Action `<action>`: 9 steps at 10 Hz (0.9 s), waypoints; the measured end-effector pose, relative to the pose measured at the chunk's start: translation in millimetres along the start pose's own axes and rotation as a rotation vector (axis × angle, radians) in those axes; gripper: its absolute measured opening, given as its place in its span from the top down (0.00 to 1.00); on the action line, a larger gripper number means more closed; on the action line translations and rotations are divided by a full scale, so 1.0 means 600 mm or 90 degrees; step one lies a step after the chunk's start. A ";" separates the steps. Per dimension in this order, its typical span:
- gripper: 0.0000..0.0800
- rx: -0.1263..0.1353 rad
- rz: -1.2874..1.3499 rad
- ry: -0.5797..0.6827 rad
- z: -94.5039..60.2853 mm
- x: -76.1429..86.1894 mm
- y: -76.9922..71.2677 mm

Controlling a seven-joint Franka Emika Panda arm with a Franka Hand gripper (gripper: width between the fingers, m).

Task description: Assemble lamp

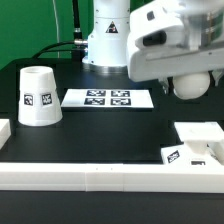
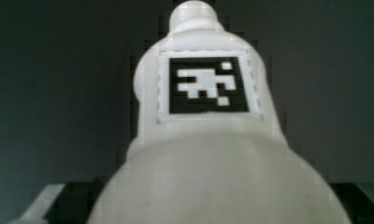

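The ball-shaped bulb (image 1: 191, 85) hangs in my gripper (image 1: 186, 74) above the table at the exterior view's right. The gripper is shut on it. In the wrist view the bulb (image 2: 205, 150) fills the picture, with its square tag and its narrow neck (image 2: 196, 18) pointing away from the camera. Only dark slivers of the fingers (image 2: 63, 200) show beside it. The squat base (image 1: 199, 140) sits on the table below the bulb, close to the front rail, with a tag on its side. The cup-like shade (image 1: 40, 97) stands wide end down at the exterior view's left.
The marker board (image 1: 108, 98) lies flat on the black table between the shade and the gripper. A long white rail (image 1: 100, 176) runs along the front edge, and a short piece (image 1: 4, 131) shows at the left. The arm's white pedestal (image 1: 105, 40) stands behind.
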State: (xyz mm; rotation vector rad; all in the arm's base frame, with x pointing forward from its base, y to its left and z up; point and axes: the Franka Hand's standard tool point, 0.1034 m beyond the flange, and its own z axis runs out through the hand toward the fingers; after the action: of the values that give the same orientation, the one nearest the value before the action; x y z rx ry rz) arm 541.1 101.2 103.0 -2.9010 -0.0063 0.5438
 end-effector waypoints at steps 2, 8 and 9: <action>0.28 -0.003 -0.011 0.073 -0.050 0.015 -0.002; 0.28 -0.031 -0.015 0.332 -0.055 0.049 0.011; 0.28 -0.034 -0.019 0.366 -0.072 0.055 0.008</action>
State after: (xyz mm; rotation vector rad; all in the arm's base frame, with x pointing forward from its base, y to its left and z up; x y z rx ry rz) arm 587.1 90.1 130.0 -2.9887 0.0167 -0.3113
